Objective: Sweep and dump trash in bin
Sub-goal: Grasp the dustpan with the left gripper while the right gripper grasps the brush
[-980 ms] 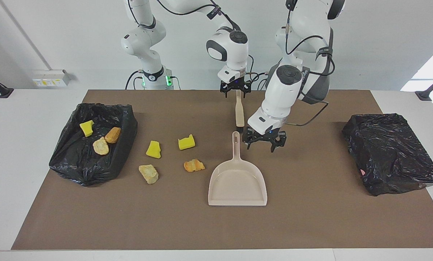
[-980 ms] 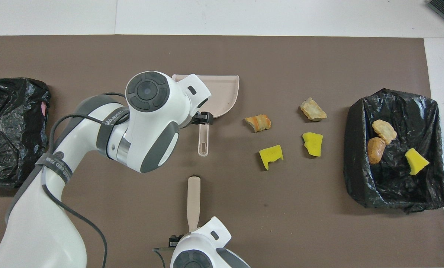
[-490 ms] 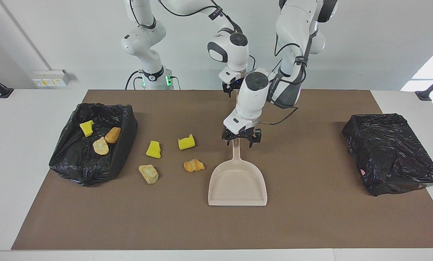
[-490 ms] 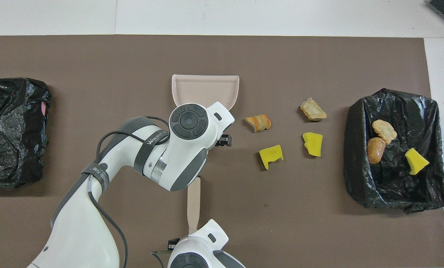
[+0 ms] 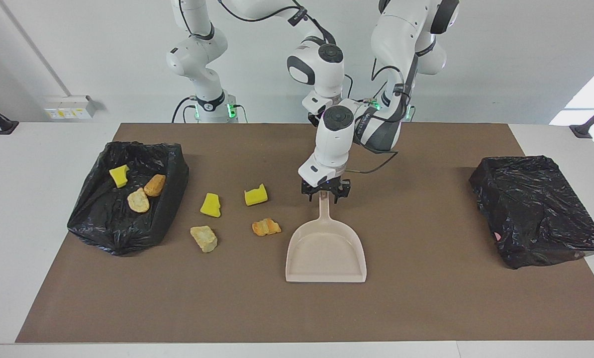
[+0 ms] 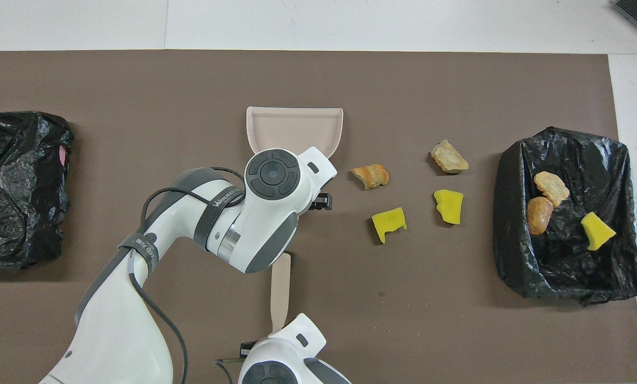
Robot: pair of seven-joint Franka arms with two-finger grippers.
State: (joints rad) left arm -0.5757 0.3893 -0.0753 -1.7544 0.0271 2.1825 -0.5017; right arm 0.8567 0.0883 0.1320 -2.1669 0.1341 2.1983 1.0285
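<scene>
Trash is sitting partly binned. At the right arm's end of the counter (image 5: pixel 426 308), three binned chunks (image 5: pixel 138 200) are lying inside the open black bin (image 5: pixel 103 228). Four loose chunks (image 5: pixel 210 205) are waiting on the mat between that bin and the dustpan (image 5: pixel 325 248), so I'm judging the job under half done, with sweeping and dumping yet to come.

The left pincer (image 5: pixel 325 193) is hanging right at the top of the dustpan handle; whether it is pinching it I cannot tell. The right pincer (image 6: pixel 273 344) is pressed together, apparently on the end of the brush (image 6: pixel 279 288), close to the robots.

A second bin (image 5: pixel 536 209), bagged in black, is sitting at the left arm's end.

Brown matting is covering the white counter, a plain white wall is rising past the arms, and a socket strip (image 5: pixel 68 107) is showing on it.
</scene>
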